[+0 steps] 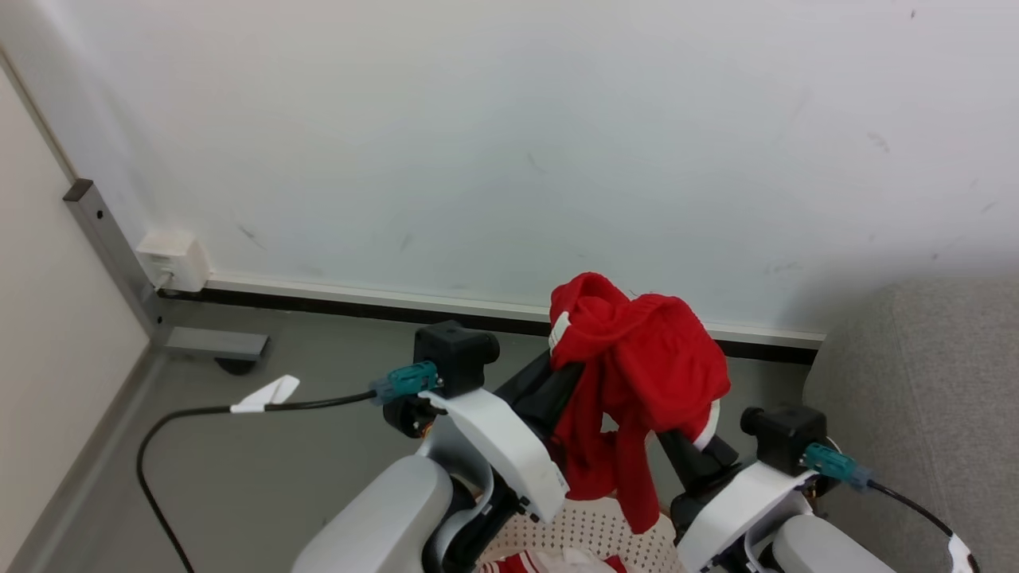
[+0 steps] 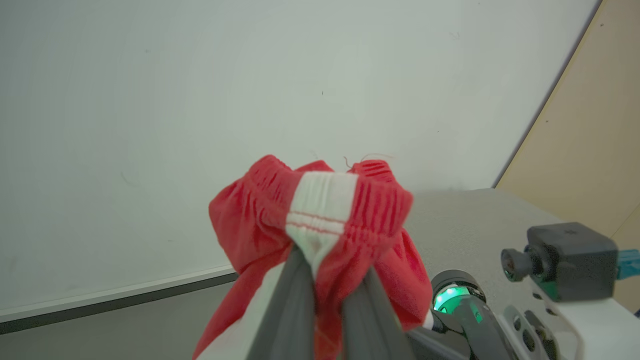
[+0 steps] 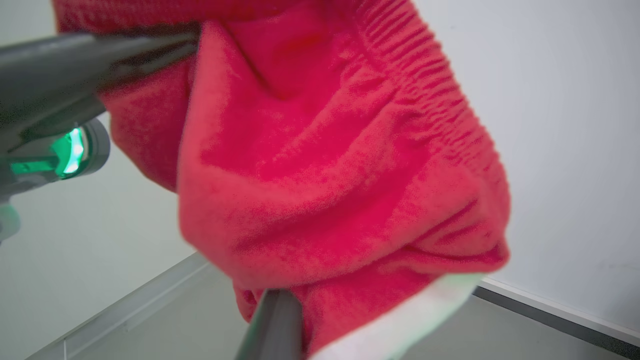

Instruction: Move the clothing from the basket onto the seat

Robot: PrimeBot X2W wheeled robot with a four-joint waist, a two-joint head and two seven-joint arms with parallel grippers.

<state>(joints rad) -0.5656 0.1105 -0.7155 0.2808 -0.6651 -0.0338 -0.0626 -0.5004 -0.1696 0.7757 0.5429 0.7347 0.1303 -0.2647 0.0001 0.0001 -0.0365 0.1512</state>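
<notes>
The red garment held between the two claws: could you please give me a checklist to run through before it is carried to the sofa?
1. Left claw shut on the soft bright red garment at its white waistband panel: ok.
2. Right claw shut in the garment's lower folds: ok.
3. Garment's hanging end free of the cream-white perforated plastic basket: cannot tell; they overlap in the head view.
4. Large light grey fabric sofa in sight on the robot's right: ok.
5. Teal cable plug on the left wrist apart from the garment: ok.
</notes>
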